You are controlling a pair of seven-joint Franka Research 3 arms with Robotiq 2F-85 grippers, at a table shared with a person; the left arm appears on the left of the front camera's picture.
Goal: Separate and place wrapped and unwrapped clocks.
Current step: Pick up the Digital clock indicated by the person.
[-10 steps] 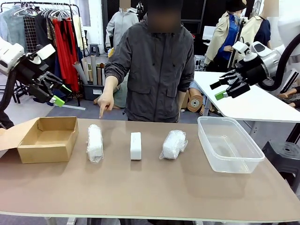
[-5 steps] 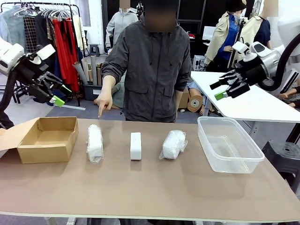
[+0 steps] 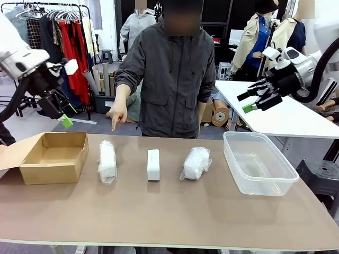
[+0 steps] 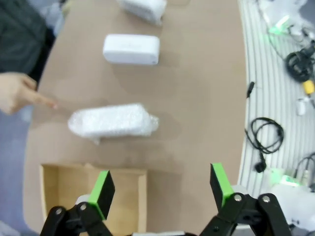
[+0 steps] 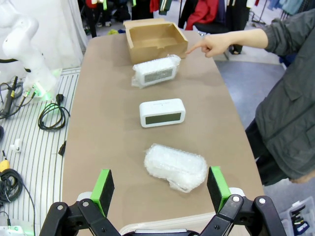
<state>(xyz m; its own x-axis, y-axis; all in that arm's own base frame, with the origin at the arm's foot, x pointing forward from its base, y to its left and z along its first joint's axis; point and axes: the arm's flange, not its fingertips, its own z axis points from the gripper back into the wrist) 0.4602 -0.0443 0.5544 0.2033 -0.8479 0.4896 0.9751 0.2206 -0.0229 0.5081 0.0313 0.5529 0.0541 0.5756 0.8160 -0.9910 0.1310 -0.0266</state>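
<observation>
Three clocks lie in a row on the brown table. A wrapped clock (image 3: 107,161) (image 4: 112,123) (image 5: 156,71) lies on the left, a bare white clock (image 3: 153,164) (image 4: 131,49) (image 5: 162,112) in the middle, another wrapped clock (image 3: 196,162) (image 4: 142,8) (image 5: 175,167) on the right. A person's hand (image 3: 118,115) (image 4: 22,92) (image 5: 212,44) points down at the left wrapped clock. My left gripper (image 3: 61,114) (image 4: 161,186) hangs open in the air above the cardboard box. High off to the right, my right gripper (image 3: 251,100) (image 5: 161,187) also stands open. Neither holds anything.
An open brown cardboard box (image 3: 53,157) (image 4: 59,196) (image 5: 155,33) sits at the table's left end. A clear plastic tub (image 3: 258,162) stands at the right end. A white table (image 3: 286,114) lies behind on the right. Cables (image 4: 266,140) lie on the ribbed platform beside the table.
My left arm has rolled its wrist, so the gripper now points more downward. The right arm, the clocks and the pointing hand stay put.
</observation>
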